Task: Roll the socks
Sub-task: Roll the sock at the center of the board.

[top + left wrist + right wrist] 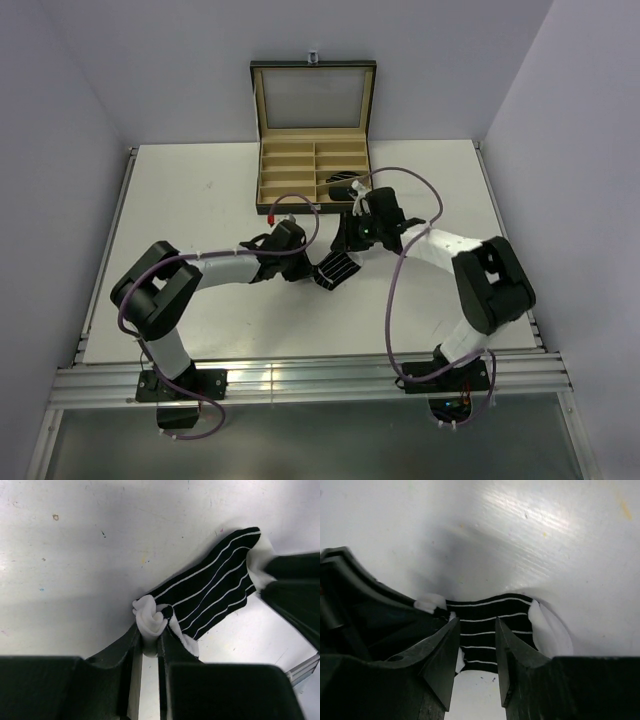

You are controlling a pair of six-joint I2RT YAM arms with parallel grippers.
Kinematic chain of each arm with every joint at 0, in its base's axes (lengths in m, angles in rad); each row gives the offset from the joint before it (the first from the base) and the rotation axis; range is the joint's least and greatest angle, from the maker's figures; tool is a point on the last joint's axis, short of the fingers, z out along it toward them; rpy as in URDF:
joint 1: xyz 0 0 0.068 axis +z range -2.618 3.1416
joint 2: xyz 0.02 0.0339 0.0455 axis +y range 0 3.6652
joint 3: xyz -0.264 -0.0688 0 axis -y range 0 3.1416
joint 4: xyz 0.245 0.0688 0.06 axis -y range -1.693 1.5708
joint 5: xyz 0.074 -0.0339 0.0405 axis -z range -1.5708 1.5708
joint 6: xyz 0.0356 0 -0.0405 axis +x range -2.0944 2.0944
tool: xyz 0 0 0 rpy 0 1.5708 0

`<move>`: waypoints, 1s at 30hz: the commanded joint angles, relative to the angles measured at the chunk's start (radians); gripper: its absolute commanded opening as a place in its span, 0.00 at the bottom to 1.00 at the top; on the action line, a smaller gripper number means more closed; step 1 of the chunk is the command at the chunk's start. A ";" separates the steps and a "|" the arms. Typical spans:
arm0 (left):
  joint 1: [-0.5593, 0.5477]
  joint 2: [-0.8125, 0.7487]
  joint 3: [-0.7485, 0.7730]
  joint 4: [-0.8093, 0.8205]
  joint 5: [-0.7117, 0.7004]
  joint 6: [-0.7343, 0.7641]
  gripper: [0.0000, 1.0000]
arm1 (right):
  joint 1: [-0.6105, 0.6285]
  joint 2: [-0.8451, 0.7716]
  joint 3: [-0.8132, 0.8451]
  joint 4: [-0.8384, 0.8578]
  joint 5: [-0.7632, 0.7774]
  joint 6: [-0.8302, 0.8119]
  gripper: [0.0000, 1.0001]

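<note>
A black sock with thin white stripes (335,268) lies on the white table between my two grippers. In the left wrist view my left gripper (151,639) is shut on the sock's curled white end (152,617), and the striped body (210,597) stretches away to the right. My right gripper (476,625) stands open, its two fingertips (451,630) still above the striped sock (485,612), which spans the gap between them. A white edge of the sock (547,630) bulges to its right. From above, the right gripper (348,246) sits just behind the sock and the left gripper (303,262) at its left end.
A black box with tan lining (313,150) stands open at the back of the table, and a small dark bundle (343,186) sits in one of its right-hand compartments. The left gripper's dark body (365,610) is close beside the right fingers. Purple cables loop over both arms.
</note>
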 commanded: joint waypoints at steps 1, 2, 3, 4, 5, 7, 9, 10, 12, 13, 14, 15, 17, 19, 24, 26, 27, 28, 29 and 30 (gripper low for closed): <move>-0.011 0.019 0.039 -0.086 -0.036 0.031 0.06 | 0.047 -0.124 -0.016 -0.007 0.107 -0.089 0.42; -0.011 0.020 0.046 -0.089 -0.038 0.031 0.06 | 0.062 -0.137 -0.024 -0.025 0.130 -0.092 0.42; -0.012 0.022 0.051 -0.093 -0.042 0.031 0.06 | 0.094 -0.158 -0.032 -0.034 0.164 -0.091 0.42; -0.012 0.023 0.056 -0.104 -0.048 0.032 0.06 | 0.111 -0.164 -0.044 -0.040 0.178 -0.074 0.42; -0.014 0.023 0.060 -0.107 -0.050 0.034 0.06 | 0.127 -0.173 -0.055 -0.034 0.181 -0.062 0.42; -0.015 0.023 0.063 -0.112 -0.055 0.034 0.06 | 0.162 -0.187 -0.096 -0.008 0.172 0.002 0.42; -0.015 0.025 0.065 -0.113 -0.053 0.034 0.06 | 0.176 -0.190 -0.134 0.037 0.158 0.062 0.42; -0.014 0.025 0.065 -0.113 -0.053 0.034 0.06 | 0.180 -0.189 -0.142 0.042 0.167 0.075 0.42; -0.017 0.026 0.066 -0.115 -0.055 0.034 0.06 | 0.191 -0.187 -0.158 0.061 0.172 0.093 0.42; -0.017 0.026 0.068 -0.115 -0.058 0.034 0.06 | 0.200 -0.183 -0.164 0.064 0.169 0.105 0.42; -0.017 0.026 0.069 -0.115 -0.058 0.034 0.06 | 0.205 -0.177 -0.164 0.061 0.155 0.110 0.42; -0.017 0.026 0.069 -0.115 -0.058 0.034 0.06 | 0.209 -0.172 -0.162 0.058 0.152 0.113 0.42; -0.018 0.029 0.074 -0.117 -0.058 0.034 0.06 | 0.222 -0.157 -0.159 0.047 0.160 0.121 0.42; -0.018 0.029 0.075 -0.117 -0.058 0.032 0.07 | 0.223 -0.144 -0.161 0.045 0.155 0.127 0.42; -0.018 0.028 0.075 -0.117 -0.061 0.026 0.07 | 0.223 -0.095 -0.168 0.052 0.156 0.150 0.40; -0.020 0.026 0.077 -0.118 -0.067 0.026 0.08 | 0.223 -0.077 -0.170 0.048 0.169 0.155 0.34; -0.018 0.025 0.077 -0.118 -0.070 0.028 0.08 | 0.222 -0.072 -0.171 0.051 0.170 0.156 0.31; -0.018 0.020 0.076 -0.118 -0.073 0.025 0.09 | 0.219 -0.069 -0.177 0.052 0.166 0.165 0.27; -0.020 0.019 0.074 -0.118 -0.076 0.023 0.10 | 0.217 -0.068 -0.184 0.058 0.161 0.170 0.17; -0.020 0.017 0.072 -0.118 -0.078 0.022 0.12 | 0.207 -0.066 -0.194 0.059 0.158 0.179 0.12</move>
